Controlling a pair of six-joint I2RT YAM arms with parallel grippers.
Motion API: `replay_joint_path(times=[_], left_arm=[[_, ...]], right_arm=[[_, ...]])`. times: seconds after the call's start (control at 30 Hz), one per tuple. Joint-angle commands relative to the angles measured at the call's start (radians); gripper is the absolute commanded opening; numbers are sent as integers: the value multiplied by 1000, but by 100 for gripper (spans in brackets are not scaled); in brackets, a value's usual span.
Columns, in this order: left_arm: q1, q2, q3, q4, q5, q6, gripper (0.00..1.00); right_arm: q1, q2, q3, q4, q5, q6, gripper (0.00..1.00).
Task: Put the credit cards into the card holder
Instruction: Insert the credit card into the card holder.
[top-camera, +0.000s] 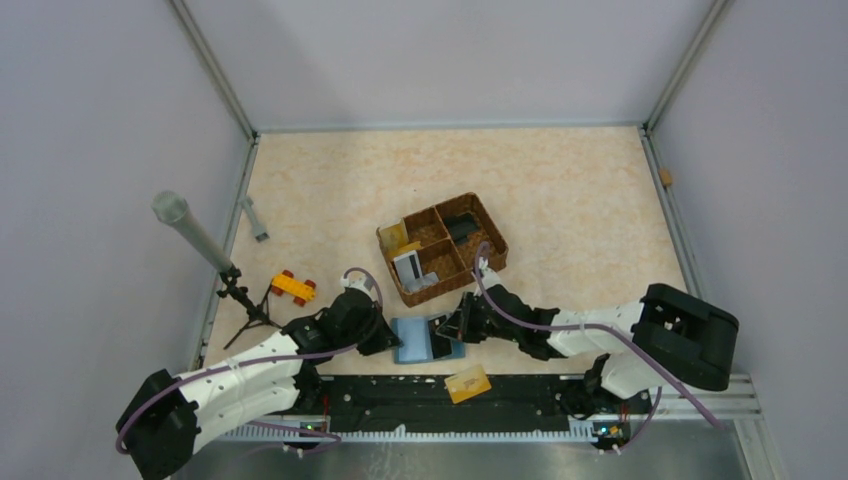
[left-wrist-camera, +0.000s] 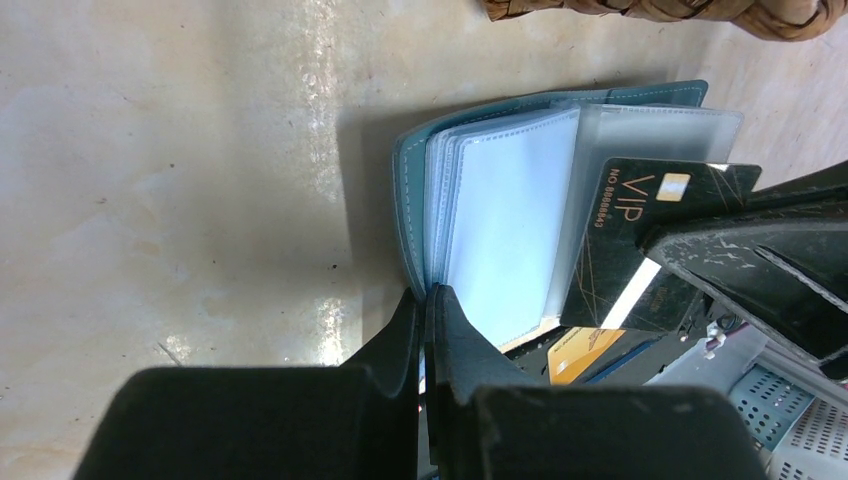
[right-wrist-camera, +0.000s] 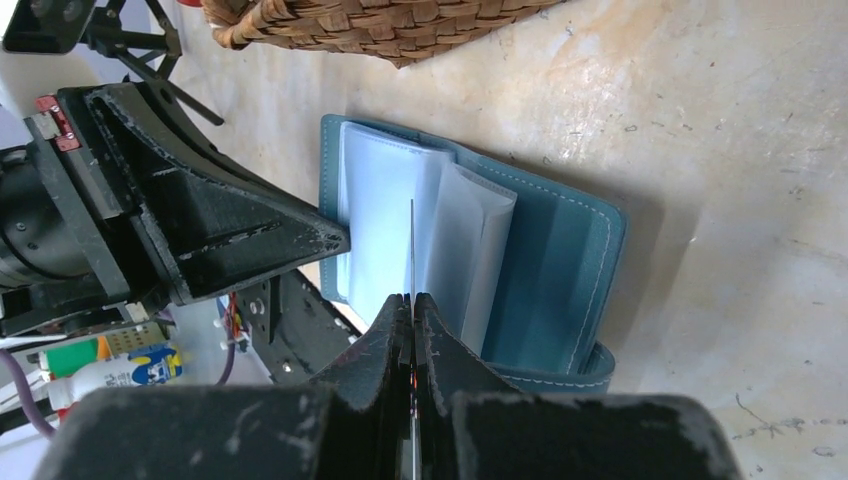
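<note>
The teal card holder (top-camera: 412, 341) lies open near the table's front edge, its clear sleeves fanned up (left-wrist-camera: 500, 220) (right-wrist-camera: 560, 270). My left gripper (left-wrist-camera: 428, 296) (top-camera: 384, 336) is shut on the holder's left edge. The right gripper (right-wrist-camera: 412, 300) (top-camera: 452, 328) is shut on a black credit card with a gold chip (left-wrist-camera: 625, 230). In the right wrist view that card shows edge-on (right-wrist-camera: 412, 250), its tip at the sleeves. A gold card (top-camera: 467, 383) (left-wrist-camera: 585, 350) rests on the black rail. More cards stand in the basket (top-camera: 408, 268).
A brown wicker compartment basket (top-camera: 496, 250) stands just behind the card holder. A yellow-and-red toy block (top-camera: 293, 287), a small tripod with a grey tube (top-camera: 200, 240) and a grey stick (top-camera: 254, 218) are at the left. The arms' black rail (top-camera: 440, 405) runs along the front.
</note>
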Motion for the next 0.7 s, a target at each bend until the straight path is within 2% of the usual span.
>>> replay_joint_path(times=[0.0, 0.67], left_arm=[[-3, 13, -29, -15, -43, 6, 0], [-2, 17, -41, 1, -35, 0, 0]], right_arm=[[-17, 48, 29, 88, -6, -16, 0], [-22, 179, 46, 224, -51, 2, 0]])
